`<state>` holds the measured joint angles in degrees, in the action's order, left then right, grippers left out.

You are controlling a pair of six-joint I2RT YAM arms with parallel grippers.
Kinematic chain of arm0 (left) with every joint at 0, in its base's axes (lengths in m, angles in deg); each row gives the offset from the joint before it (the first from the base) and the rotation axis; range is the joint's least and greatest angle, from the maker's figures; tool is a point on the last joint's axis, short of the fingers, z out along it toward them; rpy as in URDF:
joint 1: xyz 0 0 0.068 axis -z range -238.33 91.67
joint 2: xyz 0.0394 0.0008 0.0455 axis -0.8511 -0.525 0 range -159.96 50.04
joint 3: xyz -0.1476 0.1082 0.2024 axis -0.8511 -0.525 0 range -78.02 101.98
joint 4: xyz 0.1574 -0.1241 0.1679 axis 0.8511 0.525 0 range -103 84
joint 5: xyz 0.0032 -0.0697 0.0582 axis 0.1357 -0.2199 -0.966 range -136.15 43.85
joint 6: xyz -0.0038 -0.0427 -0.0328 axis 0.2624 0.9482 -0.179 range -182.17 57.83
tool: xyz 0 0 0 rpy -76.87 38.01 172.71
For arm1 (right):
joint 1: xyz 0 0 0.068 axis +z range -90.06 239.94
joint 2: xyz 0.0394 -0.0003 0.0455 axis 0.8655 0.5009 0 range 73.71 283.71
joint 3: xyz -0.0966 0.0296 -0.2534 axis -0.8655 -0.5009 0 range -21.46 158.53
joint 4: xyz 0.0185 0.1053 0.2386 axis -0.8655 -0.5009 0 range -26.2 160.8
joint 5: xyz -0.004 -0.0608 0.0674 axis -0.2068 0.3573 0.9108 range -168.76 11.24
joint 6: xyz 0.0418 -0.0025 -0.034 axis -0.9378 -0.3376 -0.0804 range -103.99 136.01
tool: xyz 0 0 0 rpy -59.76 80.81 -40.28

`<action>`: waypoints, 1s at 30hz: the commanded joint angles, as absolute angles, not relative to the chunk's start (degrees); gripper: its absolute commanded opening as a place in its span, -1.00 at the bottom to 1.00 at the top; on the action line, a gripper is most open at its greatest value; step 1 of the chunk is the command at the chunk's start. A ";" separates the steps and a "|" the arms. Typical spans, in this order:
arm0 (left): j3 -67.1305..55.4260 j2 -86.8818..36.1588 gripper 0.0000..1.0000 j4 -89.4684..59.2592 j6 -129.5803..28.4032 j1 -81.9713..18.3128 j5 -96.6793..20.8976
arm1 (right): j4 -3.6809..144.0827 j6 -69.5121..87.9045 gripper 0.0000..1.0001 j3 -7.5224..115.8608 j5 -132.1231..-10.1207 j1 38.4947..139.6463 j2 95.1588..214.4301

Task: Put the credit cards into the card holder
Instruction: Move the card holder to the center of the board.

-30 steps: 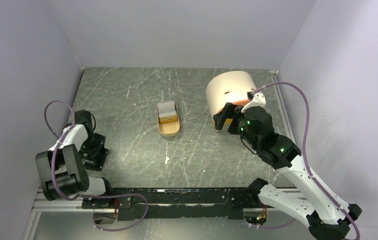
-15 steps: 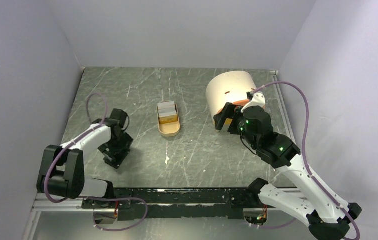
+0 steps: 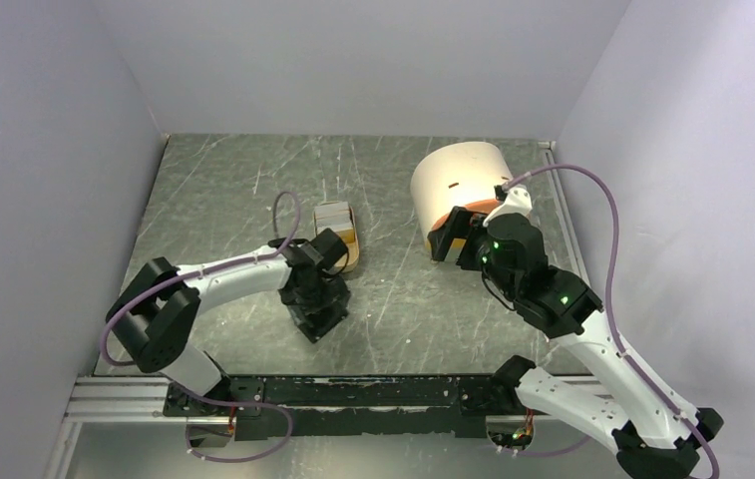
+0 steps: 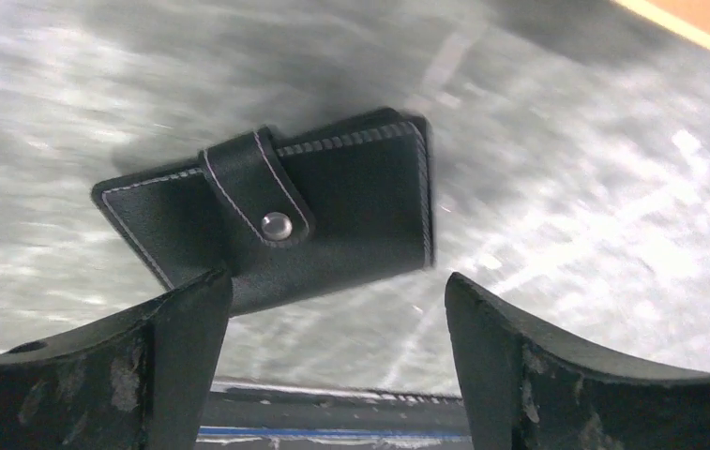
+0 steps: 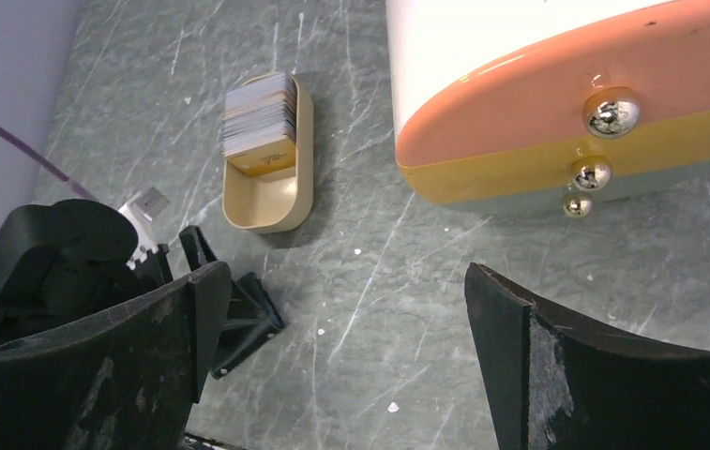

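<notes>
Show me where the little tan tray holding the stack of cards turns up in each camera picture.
Top external: the tan tray sits mid-table, a little left of centre, its near end hidden by the left arm.
Right wrist: upper left of centre.
Left wrist: not clearly in it; only a blurred orange-tan sliver shows in the top right corner, and I cannot tell what it is.
Shared landmark: the scratched grey table.

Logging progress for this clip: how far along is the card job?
Nothing done yet: the credit cards sit stacked in the tan tray, and the card holder lies snapped shut. In hand: the left gripper hovers open at it; the right gripper is open, empty. Left: open it, load every card.
</notes>
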<state>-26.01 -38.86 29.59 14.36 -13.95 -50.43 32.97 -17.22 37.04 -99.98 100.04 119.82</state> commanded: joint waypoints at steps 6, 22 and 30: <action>-27.56 -29.61 0.77 18.32 3.01 -10.82 -49.83 | 33.36 -17.17 0.99 38.30 -96.86 99.68 117.56; -47.94 -6.58 0.56 7.98 -9.71 -34.02 -24.88 | 44.50 -18.76 0.04 30.65 -75.67 101.20 123.42; -38.13 4.26 0.58 22.47 -15.22 -40.66 -35.72 | 52.33 -18.01 -0.21 27.79 -80.67 108.70 131.32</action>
<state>-43.76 -0.15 15.95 -11.17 -39.96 -30.14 45.89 -18.42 28.60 -79.06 105.61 127.84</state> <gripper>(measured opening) 0.782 0.417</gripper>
